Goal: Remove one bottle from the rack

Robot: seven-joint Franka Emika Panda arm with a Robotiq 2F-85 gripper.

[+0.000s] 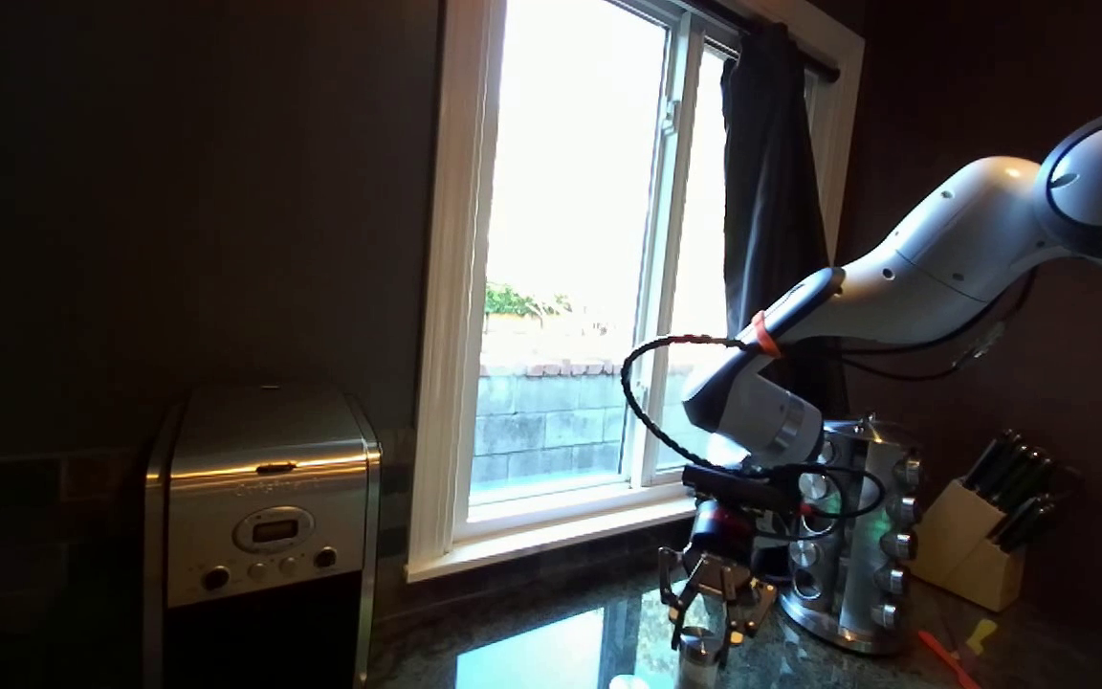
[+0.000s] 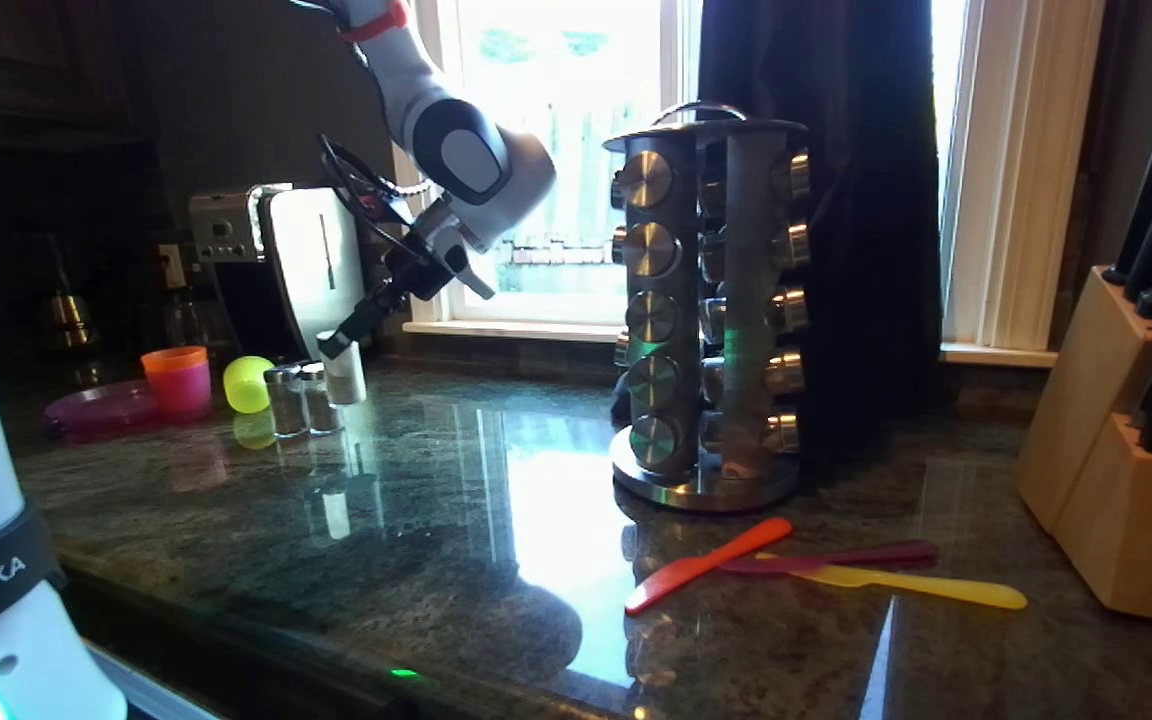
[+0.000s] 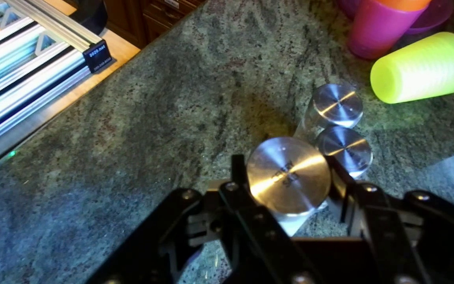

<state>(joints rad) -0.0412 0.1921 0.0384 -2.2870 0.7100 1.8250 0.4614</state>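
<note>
The rack [image 2: 711, 490] is a tall silvery metal stand holding several bottles with round metal lids; it also shows in an exterior view [image 1: 859, 560], partly behind the arm. My gripper [image 3: 285, 165] is shut on a clear bottle with a metal lid [image 3: 290, 177]. In an exterior view the held bottle [image 2: 346, 372] hangs slightly above the counter, its reflection apart from its base. In an exterior view the gripper [image 1: 704, 643] points down with the bottle [image 1: 699, 662] between its fingers. Two more bottles [image 2: 286, 405] [image 2: 322, 402] stand upright close beside it, away from the rack.
A yellow-green cup [image 3: 422, 68] lies on its side near the stacked pink and orange cups [image 3: 380, 25]. A silver appliance [image 1: 269, 469] stands by the window. A knife block [image 2: 1126, 480] and plastic knives [image 2: 706, 565] are near the rack. The counter edge borders metal rails [image 3: 34, 75].
</note>
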